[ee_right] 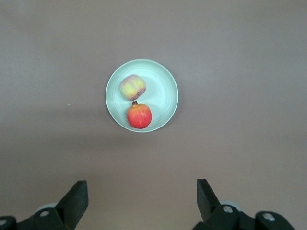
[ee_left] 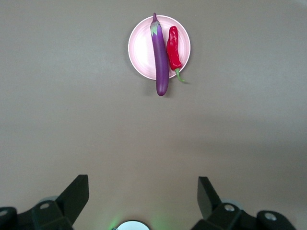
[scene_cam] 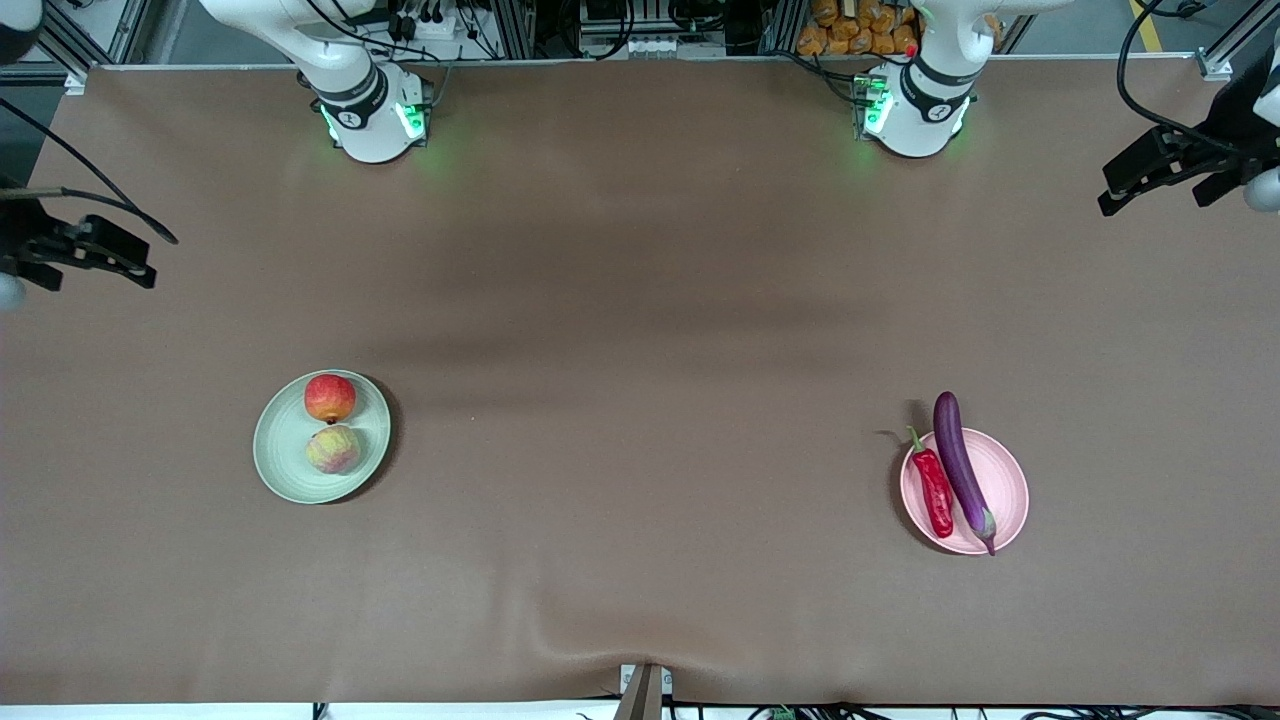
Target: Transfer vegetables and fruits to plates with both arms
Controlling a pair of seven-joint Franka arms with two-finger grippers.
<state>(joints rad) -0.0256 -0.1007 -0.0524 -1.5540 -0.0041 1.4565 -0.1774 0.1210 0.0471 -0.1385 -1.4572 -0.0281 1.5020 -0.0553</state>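
The pale green plate lies toward the right arm's end of the table. On it are the red-orange pomegranate and, nearer the front camera, the yellow-pink peach. The pale pink plate lies toward the left arm's end. The purple eggplant lies across it and overhangs the rim at both ends. The red chili lies beside it. My right gripper is open and empty, high over bare table, with the green plate in its view. My left gripper is open and empty, with the pink plate in its view.
The brown table cover has a small ridge at the middle of the edge nearest the front camera. The two arm bases glow green at the farthest edge. Both hands hang at the table's two ends.
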